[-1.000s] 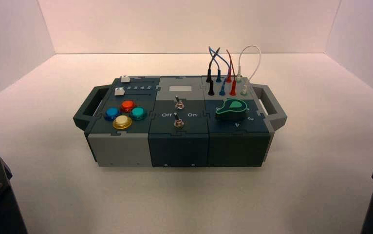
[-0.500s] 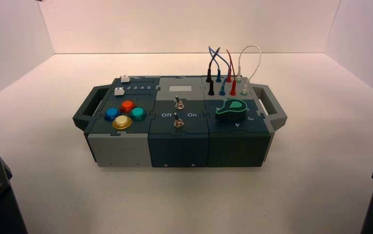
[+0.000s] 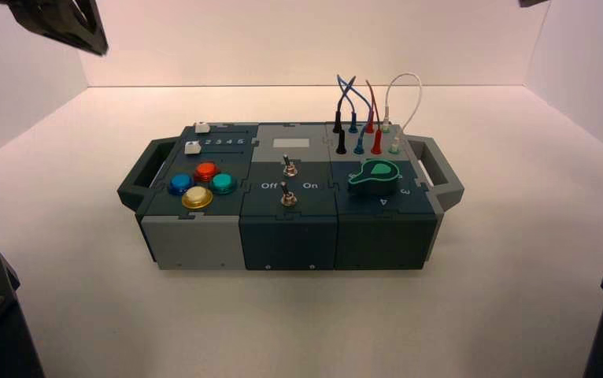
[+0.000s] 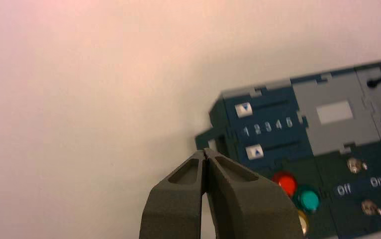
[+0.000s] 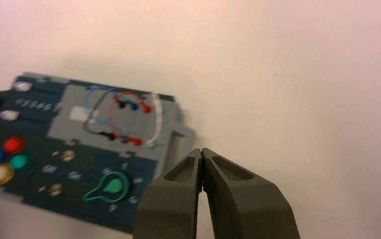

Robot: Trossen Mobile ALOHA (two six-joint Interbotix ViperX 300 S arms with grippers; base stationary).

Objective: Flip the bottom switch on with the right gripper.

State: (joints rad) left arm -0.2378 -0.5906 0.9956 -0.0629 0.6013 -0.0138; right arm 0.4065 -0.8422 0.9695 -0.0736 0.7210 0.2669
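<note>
Two sets of jaws are seen closed with nothing gripped: the right gripper's are held up beyond the right side of the box, the left gripper's up beyond its left. Well apart from the right jaws, to their left, the bottom switch is seen untouched on the box's middle section, at the near edge.

I read "1 2 3 4 5" on the far-left slider panel | "Off", "On" on the near-middle switch panel | "3", "4" beside the green knob
</note>
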